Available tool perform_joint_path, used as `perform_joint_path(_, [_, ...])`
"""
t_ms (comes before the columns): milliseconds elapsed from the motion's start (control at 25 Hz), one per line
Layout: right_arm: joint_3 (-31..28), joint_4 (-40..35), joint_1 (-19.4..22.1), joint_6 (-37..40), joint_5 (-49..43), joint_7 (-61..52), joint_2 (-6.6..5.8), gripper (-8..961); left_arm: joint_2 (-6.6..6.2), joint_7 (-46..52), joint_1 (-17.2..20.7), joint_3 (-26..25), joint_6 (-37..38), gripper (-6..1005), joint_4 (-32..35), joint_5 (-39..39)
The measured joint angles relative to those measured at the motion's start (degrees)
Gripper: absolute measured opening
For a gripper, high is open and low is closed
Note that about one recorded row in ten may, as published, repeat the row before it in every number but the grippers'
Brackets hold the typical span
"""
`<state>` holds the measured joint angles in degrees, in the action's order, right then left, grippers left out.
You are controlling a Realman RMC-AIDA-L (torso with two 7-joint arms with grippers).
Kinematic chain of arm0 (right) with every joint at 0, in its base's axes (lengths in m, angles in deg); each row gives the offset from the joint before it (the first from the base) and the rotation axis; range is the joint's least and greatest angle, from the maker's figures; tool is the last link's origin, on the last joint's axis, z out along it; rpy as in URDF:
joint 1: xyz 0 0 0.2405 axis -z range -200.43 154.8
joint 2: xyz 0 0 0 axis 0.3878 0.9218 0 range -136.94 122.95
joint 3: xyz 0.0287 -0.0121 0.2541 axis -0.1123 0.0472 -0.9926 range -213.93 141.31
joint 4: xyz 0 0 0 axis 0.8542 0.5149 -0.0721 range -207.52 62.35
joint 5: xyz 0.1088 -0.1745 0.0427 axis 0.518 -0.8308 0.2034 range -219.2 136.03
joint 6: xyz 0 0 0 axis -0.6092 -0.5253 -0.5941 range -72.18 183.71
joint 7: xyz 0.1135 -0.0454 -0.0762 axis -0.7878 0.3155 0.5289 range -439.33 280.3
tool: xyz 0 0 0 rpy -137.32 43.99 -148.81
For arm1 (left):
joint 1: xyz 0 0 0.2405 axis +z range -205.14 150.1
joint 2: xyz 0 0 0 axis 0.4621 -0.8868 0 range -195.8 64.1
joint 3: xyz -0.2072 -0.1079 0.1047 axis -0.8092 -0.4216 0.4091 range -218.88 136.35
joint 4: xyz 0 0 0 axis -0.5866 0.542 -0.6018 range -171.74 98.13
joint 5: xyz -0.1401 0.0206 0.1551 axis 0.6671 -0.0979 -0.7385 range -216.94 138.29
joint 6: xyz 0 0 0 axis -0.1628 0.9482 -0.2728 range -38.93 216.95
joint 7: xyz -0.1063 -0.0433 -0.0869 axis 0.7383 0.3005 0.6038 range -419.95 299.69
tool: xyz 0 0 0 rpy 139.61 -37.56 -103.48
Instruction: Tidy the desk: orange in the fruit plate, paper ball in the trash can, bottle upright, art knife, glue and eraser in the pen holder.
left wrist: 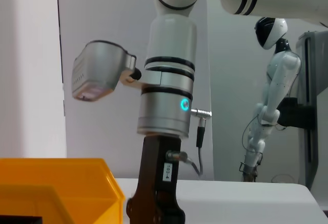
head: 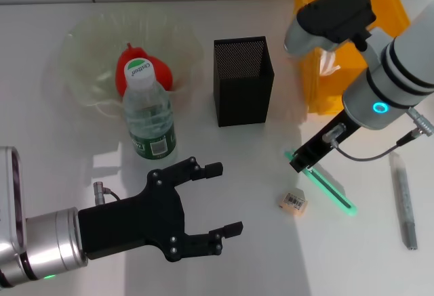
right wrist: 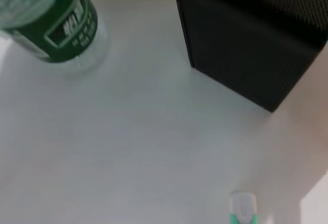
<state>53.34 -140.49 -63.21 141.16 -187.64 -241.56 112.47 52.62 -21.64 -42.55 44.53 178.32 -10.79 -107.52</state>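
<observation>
Open worktop (head: pixel 224 174) lies between left gripper (head: pixel 220 198), jaws spread and empty, and eraser (head: pixel 293 202) | right gripper (head: pixel 302 164) at green art knife (head: pixel 324 184), grip unclear | one orange (head: pixel 139 71) in fruit plate (head: pixel 88 52), one bottle (head: pixel 149 116) upright before it | pen holder (head: pixel 243 79) beside trash can (head: pixel 339 59) | one grey glue stick (head: pixel 405 201) near the right edge.
</observation>
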Motion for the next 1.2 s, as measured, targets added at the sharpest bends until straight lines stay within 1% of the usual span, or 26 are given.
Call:
perform_joint_path(40, [-0.84,-1.99,0.62,0.69,0.01,0.12,-0.04,174,0.00,0.00,0.00,0.02,0.01,842,0.00,0.00])
perform_joint_path(80, [-3.69,-7.70,2.09,2.88,0.01,0.63,-0.14,176,0.00,0.00,0.00,0.02,0.04,842,0.00,0.00])
perform_joint_path(120, [-3.69,-7.70,2.09,2.88,0.01,0.63,-0.14,179,0.00,0.00,0.00,0.02,0.08,842,0.00,0.00])
perform_joint_path(240, [-10.84,-19.88,4.67,6.98,1.65,2.57,-0.15,186,0.00,0.00,0.00,-0.02,0.27,842,0.00,0.00])
perform_joint_path(320, [-15.32,-26.71,6.51,7.61,4.90,4.91,-0.16,191,-0.01,0.00,0.00,-0.02,0.35,842,0.00,-0.01])
perform_joint_path(400, [-20.94,-33.16,9.48,5.23,11.20,9.35,-0.12,196,0.00,0.00,0.00,-0.01,0.41,842,0.00,0.00])
perform_joint_path(440, [-23.24,-34.98,10.92,3.32,14.24,11.86,-0.10,198,0.00,0.00,0.00,-0.01,0.41,842,0.00,0.00])
perform_joint_path(480, [-25.87,-35.27,13.61,-1.54,21.07,17.39,-0.11,200,0.00,0.00,0.00,-0.01,0.41,842,0.00,0.00])
perform_joint_path(520, [-25.87,-35.27,13.61,-1.54,21.07,17.39,-0.11,203,0.00,0.00,0.00,0.02,0.47,842,0.00,0.00])
perform_joint_path(560, [-26.82,-32.46,16.57,-7.08,30.71,25.32,-0.11,205,0.00,0.00,0.00,0.02,0.47,842,0.00,0.00])
perform_joint_path(600, [-26.82,-32.46,16.57,-7.08,30.71,25.32,-0.11,208,0.00,0.01,0.00,0.11,0.50,842,0.00,0.00])
perform_joint_path(640, [-26.77,-30.20,17.68,-8.94,35.17,28.99,-0.09,210,0.00,0.01,0.00,0.11,0.50,842,0.00,0.00])
perform_joint_path(680, [-26.86,-23.39,19.09,-11.24,45.12,38.84,-0.15,212,0.00,0.09,0.00,0.18,0.50,842,0.00,0.00])
perform_joint_path(720, [-26.86,-23.39,19.09,-11.24,45.12,38.84,-0.15,215,0.00,0.09,0.00,0.18,0.50,842,0.00,0.00])
perform_joint_path(800, [-27.00,-16.18,19.36,-11.45,52.10,47.23,-0.13,220,-0.01,0.53,0.02,0.22,0.55,842,0.00,0.00])
perform_joint_path(920, [-27.09,-5.38,19.20,-11.55,60.24,59.87,-0.15,227,-0.14,0.77,0.10,0.17,0.60,842,0.00,0.00])
perform_joint_path(1080, [-27.41,8.43,17.83,-10.41,68.81,74.35,-0.34,237,-0.17,0.79,0.00,0.17,0.60,842,0.00,0.00])
perform_joint_path(1120, [-27.41,8.43,17.83,-10.41,68.81,74.35,-0.34,239,-0.18,0.79,-0.05,0.16,0.47,842,0.00,-0.01])
perform_joint_path(1200, [-27.57,11.07,17.05,-10.22,69.23,77.23,-0.36,244,-0.18,0.79,-0.15,0.20,0.30,842,0.00,-0.04])
